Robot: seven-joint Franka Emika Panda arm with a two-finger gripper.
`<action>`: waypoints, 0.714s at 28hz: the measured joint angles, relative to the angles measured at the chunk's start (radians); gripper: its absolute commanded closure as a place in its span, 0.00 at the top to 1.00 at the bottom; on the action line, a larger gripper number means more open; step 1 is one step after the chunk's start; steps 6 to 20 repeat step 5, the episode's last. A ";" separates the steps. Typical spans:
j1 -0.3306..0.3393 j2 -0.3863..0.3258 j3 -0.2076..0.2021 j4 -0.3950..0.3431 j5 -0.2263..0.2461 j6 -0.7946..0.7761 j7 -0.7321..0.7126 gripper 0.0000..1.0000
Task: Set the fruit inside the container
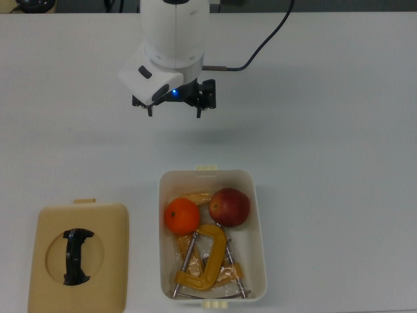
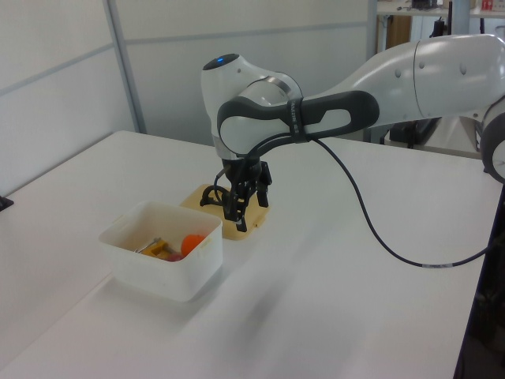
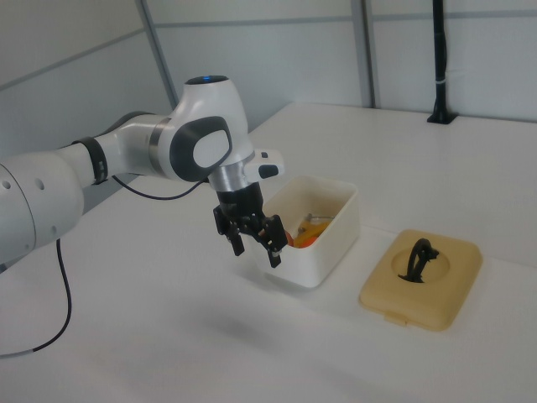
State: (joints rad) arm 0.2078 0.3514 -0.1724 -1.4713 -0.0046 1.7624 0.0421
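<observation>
A plain white worktop (image 1: 339,163) backed by pale wall panels carries everything. The cream-white rectangular plastic tub (image 1: 260,248) sits near the top view's lower edge, and both fruits lie inside it side by side: the bright orange mandarin-like fruit (image 1: 181,216) and the dark red apple (image 1: 229,207), touching or nearly so. Below them in the tub lies a yellow-orange metal C-clamp (image 1: 203,261). The flat tan square lid with a black handle (image 1: 78,254) rests on the worktop to the top view's left of the tub. The black two-finger gripper (image 1: 174,103) hangs above bare worktop, well apart from the tub, its fingers spread wide and holding nothing. By the look of it, the task is done: no fruit remains outside the tub.
</observation>
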 measured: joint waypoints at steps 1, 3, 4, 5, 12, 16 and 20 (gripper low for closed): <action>-0.004 0.000 0.000 0.000 0.000 -0.002 -0.002 1.00; -0.016 0.000 0.000 0.000 0.000 -0.013 -0.007 1.00; -0.020 0.000 0.000 0.002 0.000 -0.021 -0.011 1.00; -0.024 0.000 -0.001 0.003 -0.001 -0.030 -0.014 1.00; -0.024 0.000 -0.001 0.003 -0.001 -0.030 -0.014 1.00; -0.024 0.000 -0.001 0.003 -0.001 -0.030 -0.014 1.00; -0.024 0.000 -0.001 0.003 -0.001 -0.030 -0.014 1.00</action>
